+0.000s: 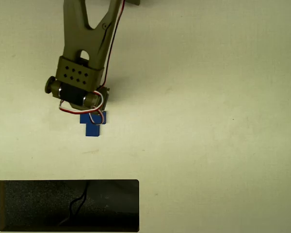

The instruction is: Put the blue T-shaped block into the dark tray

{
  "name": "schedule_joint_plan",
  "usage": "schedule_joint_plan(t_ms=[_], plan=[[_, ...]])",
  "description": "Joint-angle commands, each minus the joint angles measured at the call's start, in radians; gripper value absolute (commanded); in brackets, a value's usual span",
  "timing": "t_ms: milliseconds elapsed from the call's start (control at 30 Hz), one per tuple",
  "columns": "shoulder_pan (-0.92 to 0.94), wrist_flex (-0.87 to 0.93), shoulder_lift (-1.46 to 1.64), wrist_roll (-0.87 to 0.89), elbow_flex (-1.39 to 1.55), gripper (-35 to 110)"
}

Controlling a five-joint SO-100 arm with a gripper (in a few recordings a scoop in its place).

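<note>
The blue T-shaped block (92,126) lies flat on the pale table, its stem pointing toward the bottom of the overhead view. The olive-green arm reaches down from the top, and its gripper (92,112) hangs directly over the block's upper part. The wrist motor and its red and white wires cover the fingers, so whether they are open or shut around the block is hidden. The dark tray (68,206) sits at the bottom left, long and black with a speckled floor and a thin wavy line across it. It lies well below the block, with bare table between them.
Pale, plain table surface surrounds everything. The arm's body and a red cable run up to the top edge on the left side. The right half of the table has nothing on it.
</note>
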Motion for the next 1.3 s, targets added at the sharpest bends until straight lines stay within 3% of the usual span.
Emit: schedule_joint_plan(t_ms=[0,567,1033,1267], plan=[[0.003,0.002,-0.052,0.0,-0.094,0],[-0.063,-0.075,-0.362,0.144,-0.649,0],[-0.069,-0.127,-0.607,0.158,-0.992,0],[-0.066,-0.253,-0.735,0.155,-1.121,0]])
